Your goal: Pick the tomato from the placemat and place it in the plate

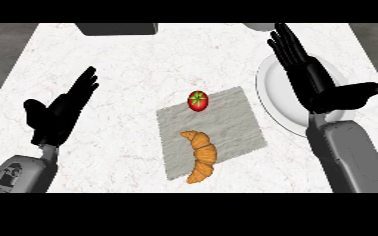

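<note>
Since neither hand has hold of anything, the pick is not yet begun: the tomato (198, 100) sits on the mat (221, 125), close to its far edge and apart from both hands. The right hand (314, 82) hangs over the plate (269, 96), fingers straight and together, thumb stuck out to the side, palm empty. It hides much of the plate's middle. I judge it the hand to use, since it is nearer the tomato and on the plate's side, which would keep the carry short. The left hand (60, 111) shows at the view's left over bare counter (133, 75), open too, fingers straight and thumb spread, holding nothing and well apart from the mat; it looks to be resting out of the way. The tomato is small, round and glossy red, with a green star of a calyx on top. Being so smooth, it would likely roll if nudged, so fingers should close on it from both sides. The mat is a flat grey square with a cloth-like grain, laid askew on the white, faintly veined stone counter. Nearer on the mat lies a croissant (201, 156), a golden-brown ridged crescent, clear of the tomato. The plate is plain white and smooth, just beside the mat's right edge. At the far edge a dark block (118, 28) and a white rim (258, 26) show, both cut off; what they are I cannot tell.
</note>
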